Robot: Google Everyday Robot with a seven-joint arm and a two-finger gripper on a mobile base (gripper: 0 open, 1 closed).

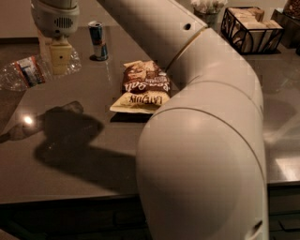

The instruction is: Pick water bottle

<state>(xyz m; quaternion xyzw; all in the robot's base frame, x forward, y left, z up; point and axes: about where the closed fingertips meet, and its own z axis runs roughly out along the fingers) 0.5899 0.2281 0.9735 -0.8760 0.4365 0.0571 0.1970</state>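
The water bottle [28, 71] is a clear crinkly plastic bottle with a red, white and blue label. It hangs sideways at the far left, off the grey table [70, 178], and its shadow falls on the table below. My gripper [60, 58] comes down from the top left. It is shut on the bottle's right end and holds it in the air. My large white arm fills the middle and right of the view.
A small blue and silver can [97, 40] stands just right of the gripper. A brown and white chip bag [143, 86] lies mid-table beside my arm. A black wire basket [251, 28] and a cup of sticks [208, 7] stand at the back right.
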